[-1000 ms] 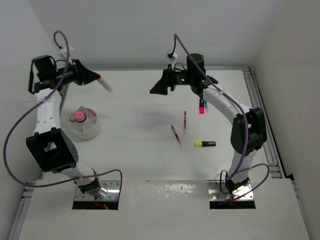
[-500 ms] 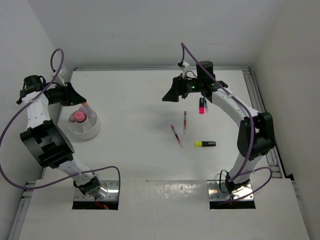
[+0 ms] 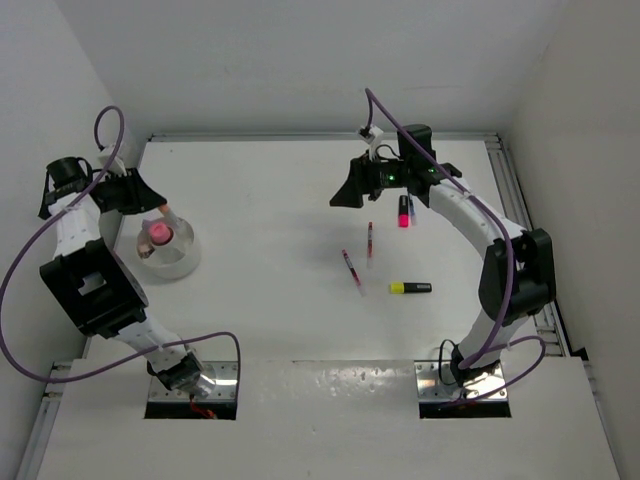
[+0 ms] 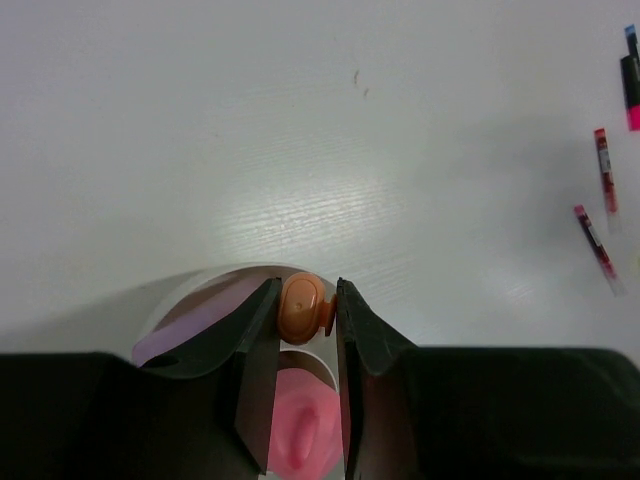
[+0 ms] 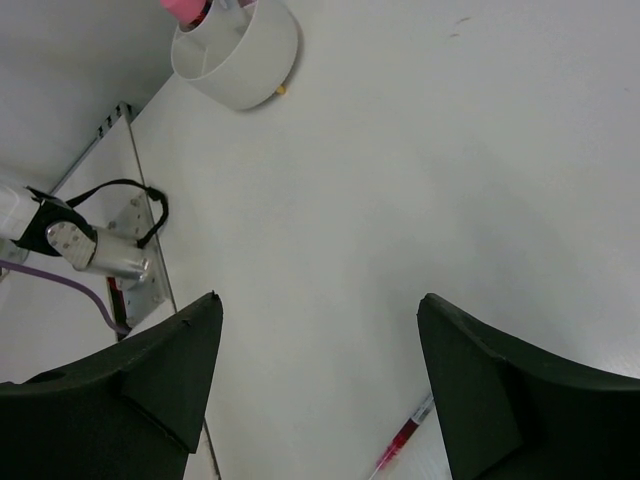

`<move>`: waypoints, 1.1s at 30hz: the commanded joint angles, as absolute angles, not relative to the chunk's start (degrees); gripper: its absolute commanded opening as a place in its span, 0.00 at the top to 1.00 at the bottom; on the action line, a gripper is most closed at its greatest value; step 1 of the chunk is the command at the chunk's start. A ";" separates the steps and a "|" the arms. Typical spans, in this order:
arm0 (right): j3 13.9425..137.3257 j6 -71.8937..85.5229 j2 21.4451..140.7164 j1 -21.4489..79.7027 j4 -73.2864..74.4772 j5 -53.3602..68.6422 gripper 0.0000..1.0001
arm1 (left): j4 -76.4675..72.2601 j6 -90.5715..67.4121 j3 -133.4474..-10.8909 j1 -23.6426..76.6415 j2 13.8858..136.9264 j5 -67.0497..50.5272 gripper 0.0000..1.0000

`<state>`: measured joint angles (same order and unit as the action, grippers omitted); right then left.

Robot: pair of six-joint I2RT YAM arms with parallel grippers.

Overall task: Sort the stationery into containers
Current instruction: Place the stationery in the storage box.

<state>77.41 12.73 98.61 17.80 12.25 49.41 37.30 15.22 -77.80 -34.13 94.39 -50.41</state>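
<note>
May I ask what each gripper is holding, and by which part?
Left gripper pinches an orange highlighter near one end; right gripper holds nothing.

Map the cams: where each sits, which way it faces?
Top external: above, behind the bases, looking down on the table; both arms show.
Left wrist: looks down past left end effector, shut on orange highlighter at the dish.
Right wrist: faces across the table to the dish; open right end effector shows.
All three see the dish.
</note>
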 commanded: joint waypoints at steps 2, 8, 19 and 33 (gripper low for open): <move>77.69 10.55 96.24 17.67 12.57 49.13 0.23 | 34.98 13.27 -81.21 -35.42 94.22 -54.48 1.00; 77.70 10.37 96.42 17.58 12.83 49.22 0.23 | 36.56 13.71 -82.88 -36.82 94.04 -55.99 1.00; 77.61 9.84 96.94 17.67 13.80 49.22 0.23 | 52.37 24.51 -88.76 -44.11 93.69 -48.87 1.00; 79.01 9.41 98.44 17.05 15.03 49.75 0.24 | 63.37 34.54 -86.84 -46.41 96.33 -43.34 1.00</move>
